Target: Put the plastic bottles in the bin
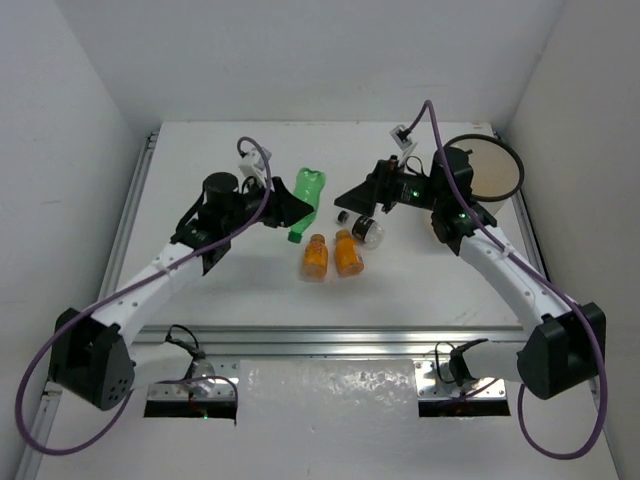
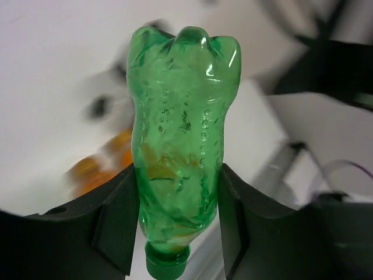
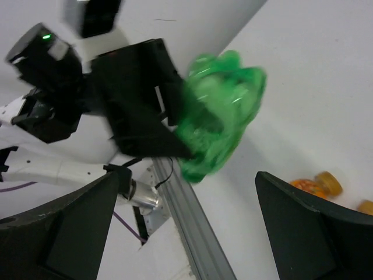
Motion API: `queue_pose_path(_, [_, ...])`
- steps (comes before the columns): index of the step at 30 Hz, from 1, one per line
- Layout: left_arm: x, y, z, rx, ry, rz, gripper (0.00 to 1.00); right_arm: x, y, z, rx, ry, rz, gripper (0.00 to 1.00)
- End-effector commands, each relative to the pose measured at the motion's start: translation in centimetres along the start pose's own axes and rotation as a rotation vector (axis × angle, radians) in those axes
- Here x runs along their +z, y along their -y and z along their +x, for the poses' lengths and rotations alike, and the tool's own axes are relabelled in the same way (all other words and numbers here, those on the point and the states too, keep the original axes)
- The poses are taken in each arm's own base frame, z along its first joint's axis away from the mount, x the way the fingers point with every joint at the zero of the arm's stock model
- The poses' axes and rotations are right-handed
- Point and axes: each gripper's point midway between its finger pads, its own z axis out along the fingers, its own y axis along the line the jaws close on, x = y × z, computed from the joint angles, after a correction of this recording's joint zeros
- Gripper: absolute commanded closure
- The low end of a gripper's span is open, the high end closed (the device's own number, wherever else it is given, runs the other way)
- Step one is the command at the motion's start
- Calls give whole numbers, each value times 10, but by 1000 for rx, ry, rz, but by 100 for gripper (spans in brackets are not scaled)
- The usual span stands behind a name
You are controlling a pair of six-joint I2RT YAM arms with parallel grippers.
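Note:
My left gripper (image 1: 296, 210) is shut on the slim green bottle (image 1: 309, 198) and holds it above the table, cap toward the wrist. In the left wrist view the green bottle (image 2: 178, 134) sits between the two black fingers (image 2: 116, 227). My right gripper (image 1: 345, 194) is open and empty, facing the green bottle (image 3: 224, 111) from the right. Two orange bottles (image 1: 314, 257) (image 1: 348, 252) lie on the table below the grippers. A clear bottle with a dark label (image 1: 367, 231) lies beside them. The cream bin (image 1: 519, 160) stands at the far right.
The table's metal front rail (image 1: 330, 335) runs along the near edge. White walls close in the left, back and right sides. The right arm's wrist (image 1: 455, 215) is next to the bin.

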Motion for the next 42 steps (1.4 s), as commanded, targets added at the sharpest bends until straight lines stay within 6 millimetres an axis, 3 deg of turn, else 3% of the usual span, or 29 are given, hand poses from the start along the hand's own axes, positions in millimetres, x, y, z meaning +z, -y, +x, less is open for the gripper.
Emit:
queue_pose_path(1, [-33, 112, -14, 146, 68, 523, 100, 10, -36, -38, -99, 101, -121, 1])
queue_pose_path(4, [-48, 139, -14, 177, 100, 634, 100, 17, -28, -43, -71, 130, -59, 1])
queue_pose_path(8, [-50, 153, -17, 172, 98, 690, 100, 21, -50, -37, -69, 112, -150, 4])
queue_pose_path(10, [-48, 157, -20, 170, 98, 699, 99, 20, -60, -31, -72, 88, -200, 47])
queue_pose_path(12, [-46, 157, -23, 164, 94, 687, 57, 17, -61, -30, -91, 96, -190, 88])
queue_pose_path(13, [-44, 155, -26, 155, 107, 660, 42, 16, -55, -37, -102, 132, -142, 100])
queue_pose_path(14, [-45, 154, -30, 166, 124, 637, 35, 15, -49, -33, -93, 118, -103, 100])
queue_pose_path(15, [-39, 143, -25, 141, 97, 577, 7, 10, -50, -40, -137, 136, -78, 100])
queue_pose_path(16, [-29, 125, -36, 112, 149, 447, 0, 5, -39, -53, -147, 188, 3, 100])
queue_pose_path(17, [-23, 101, -31, 77, 112, 296, 0, -3, -24, -60, -155, 195, 114, 100])
queue_pose_path(18, [-17, 64, -44, 36, 183, 70, 0, -19, -13, -76, -164, 250, 238, 100])
queue_pose_path(19, [-19, 49, -50, -1, 197, -37, 0, -48, 38, -82, -143, 286, 563, 100])
queue_pose_path(20, [-22, 18, -28, -45, 125, -189, 0, -71, 42, -108, -166, 358, 695, 100])
queue_pose_path(21, [-26, -5, -29, -62, 149, -313, 0, -104, 63, -124, -165, 407, 854, 100])
queue_pose_path(22, [-25, -13, -21, -70, 122, -352, 0, -133, 86, -127, -150, 422, 1020, 100])
queue_pose_path(23, [-28, -27, -12, -74, 102, -425, 0, -168, 100, -144, -134, 480, 1124, 100])
queue_pose_path(26, [-26, -41, 12, -75, 54, -529, 0, -218, 128, -163, -125, 550, 1326, 100])
queue_pose_path(27, [-23, -40, 21, -70, 35, -531, 0, -239, 147, -167, -99, 567, 1404, 100])
queue_pose_path(30, [-10, -35, 45, -57, -34, -523, 0, -275, 164, -185, -69, 621, 1510, 100])
queue_pose_path(31, [-5, -36, 52, -55, -52, -527, 0, -276, 178, -185, -60, 600, 1529, 98])
queue_pose_path(32, [0, -32, 56, -47, -57, -516, 0, -279, 179, -192, -71, 600, 1537, 95])
queue_pose_path(33, [4, -27, 62, -41, -70, -502, 0, -280, 184, -193, -72, 585, 1549, 74])
queue_pose_path(34, [10, -29, 68, -36, -90, -504, 0, -279, 190, -189, -65, 548, 1561, 47])
queue_pose_path(35, [17, -24, 71, -35, -99, -482, 0, -278, 194, -190, -56, 533, 1571, 2])
queue_pose_path(38, [31, -24, 84, -21, -149, -483, 0, -271, 192, -180, -34, 486, 1535, 1])
queue_pose_path(42, [47, -40, 111, 4, -237, -527, 0, -262, 162, -178, -44, 494, 1426, 1])
